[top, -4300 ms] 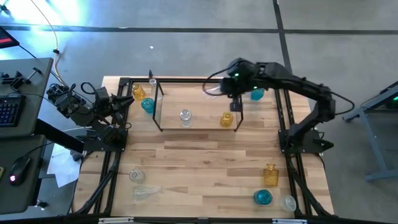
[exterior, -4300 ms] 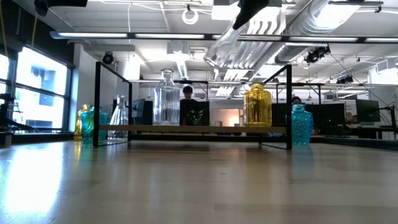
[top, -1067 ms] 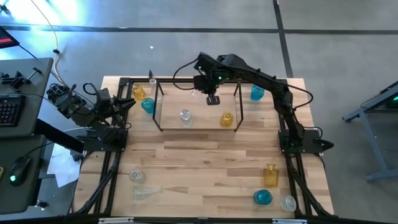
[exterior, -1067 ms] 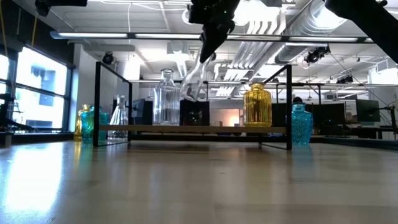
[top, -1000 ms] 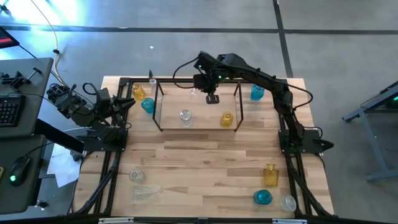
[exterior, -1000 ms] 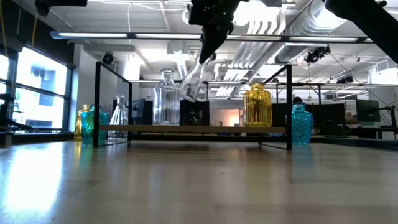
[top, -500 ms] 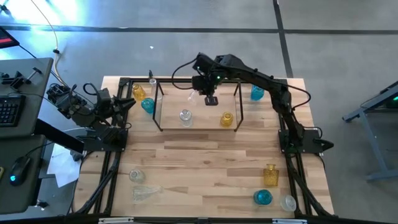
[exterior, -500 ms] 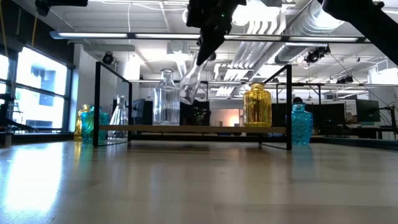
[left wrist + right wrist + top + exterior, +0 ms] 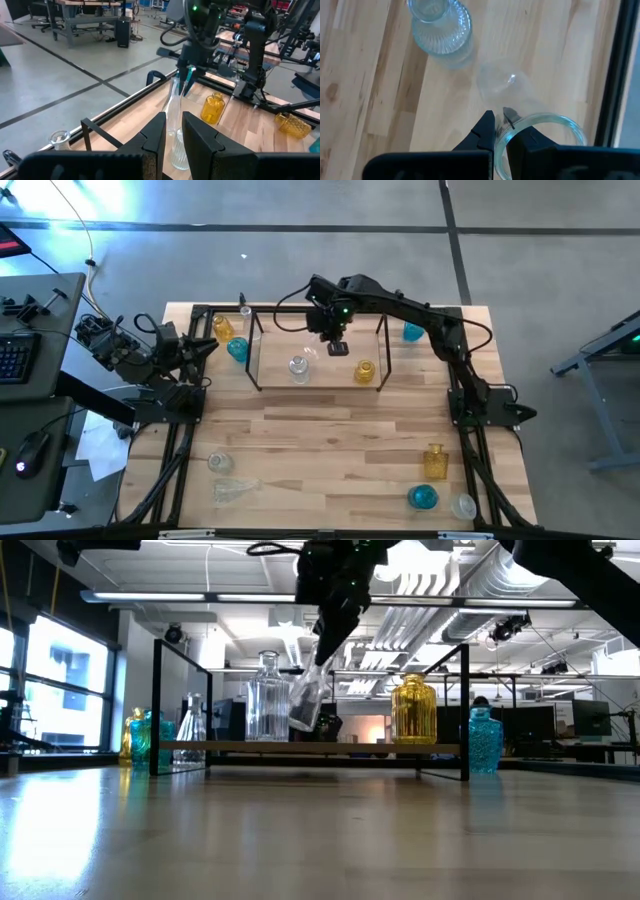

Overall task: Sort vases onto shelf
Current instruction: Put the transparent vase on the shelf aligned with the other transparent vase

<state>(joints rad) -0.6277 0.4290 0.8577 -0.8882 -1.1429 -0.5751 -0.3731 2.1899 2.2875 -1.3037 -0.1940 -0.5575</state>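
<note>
Reaching over the shelf [image 9: 258,358] in the high view, the right hand [image 9: 338,345] pinches the rim of a clear vase [image 9: 318,352] between a clear bottle [image 9: 298,367] and an amber jar [image 9: 365,371] on the shelf floor. A blue vase [image 9: 414,332] stands outside the shelf's right end; an amber vase [image 9: 222,328] and a blue one [image 9: 237,349] crowd its left end beside the left hand [image 9: 205,346]. The bench [image 9: 330,450] front is mostly bare, with vases in both corners.

From the low view, the clear vase [image 9: 305,700] hangs tilted above the shelf floor, close to the clear bottle [image 9: 267,697], with more room toward the amber jar [image 9: 413,710].

Seen from the left wrist, the left hand [image 9: 173,135] waits with fingers narrowly apart, holding nothing.

Looking down from the right wrist, closed fingertips [image 9: 486,126] grip the vase rim [image 9: 540,140]; the bench's black rail runs just beside it.
</note>
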